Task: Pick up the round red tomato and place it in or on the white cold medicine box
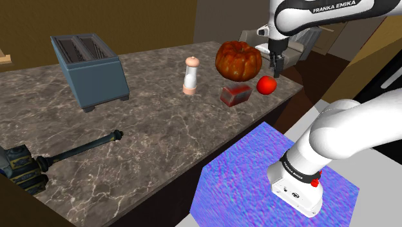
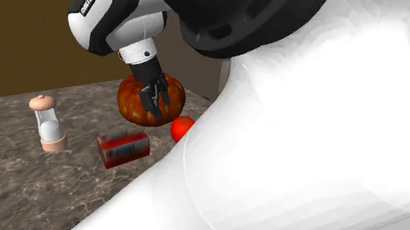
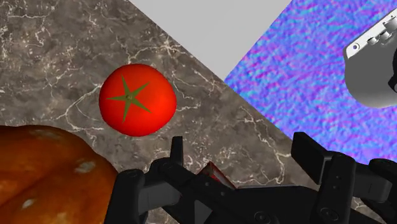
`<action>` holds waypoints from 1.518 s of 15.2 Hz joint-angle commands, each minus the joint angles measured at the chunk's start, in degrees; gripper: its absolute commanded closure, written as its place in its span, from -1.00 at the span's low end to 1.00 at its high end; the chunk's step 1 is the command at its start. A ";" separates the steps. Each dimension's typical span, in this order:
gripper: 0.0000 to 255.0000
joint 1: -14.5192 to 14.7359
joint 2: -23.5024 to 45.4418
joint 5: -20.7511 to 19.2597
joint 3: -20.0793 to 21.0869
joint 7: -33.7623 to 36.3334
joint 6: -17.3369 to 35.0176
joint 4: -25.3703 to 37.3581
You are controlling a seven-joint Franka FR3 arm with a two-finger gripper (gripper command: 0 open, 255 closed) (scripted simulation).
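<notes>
A round red tomato (image 1: 267, 84) (image 2: 182, 128) (image 3: 137, 99) with a green star-shaped stem lies on the marble counter near its edge. Beside it lies a small box (image 1: 236, 95) (image 2: 122, 149), drawn red with a pale label. My black gripper (image 1: 277, 64) (image 2: 154, 96) (image 3: 245, 156) hangs open just above the tomato, in front of the pumpkin, with nothing between its fingers (image 3: 176, 153). In the wrist view the tomato lies ahead of the fingertips, off to one side, and a red corner of the box (image 3: 213, 173) peeks out between them.
An orange pumpkin (image 1: 238, 60) (image 2: 129, 102) (image 3: 44, 172) stands close behind the tomato and box. A pale shaker (image 1: 191, 75) (image 2: 48, 122), a grey-blue toaster (image 1: 89, 69) and a long dark tool (image 1: 64, 155) lie farther along the counter (image 1: 148, 129). The blue-purple stand (image 1: 277, 180) (image 3: 318, 83) sits beyond the counter's edge.
</notes>
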 commanded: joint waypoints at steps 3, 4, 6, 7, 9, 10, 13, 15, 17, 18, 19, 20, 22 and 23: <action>-1.00 0.75 7.60 -6.04 -3.93 -9.29 7.47 1.84; -1.00 0.91 9.49 -7.36 -4.80 -11.39 9.37 2.35; -1.00 1.19 13.43 -9.80 -6.43 -15.49 13.30 3.55; -1.00 1.32 15.48 -10.91 -7.19 -17.48 15.30 4.23; -1.00 1.13 15.94 -11.22 -7.52 -17.46 16.20 3.91; -1.00 0.96 16.35 -11.49 -7.85 -17.38 17.03 3.58; -1.00 0.42 17.69 -12.31 -8.84 -17.13 19.57 2.67; -1.00 -0.03 18.96 -13.01 -9.69 -16.90 21.78 1.98; -1.00 -0.03 18.96 -13.01 -9.68 -16.90 21.78 1.98; -1.00 -0.03 18.96 -13.01 -9.68 -16.90 21.78 1.98; -1.00 -0.03 18.96 -13.01 -9.68 -16.90 21.78 1.98; -1.00 -0.03 18.96 -13.01 -9.68 -16.90 21.78 1.98; -1.00 -0.03 18.96 -13.01 -9.68 -16.90 21.78 1.98; -1.00 -0.03 18.96 -13.00 -9.68 -16.90 21.77 1.99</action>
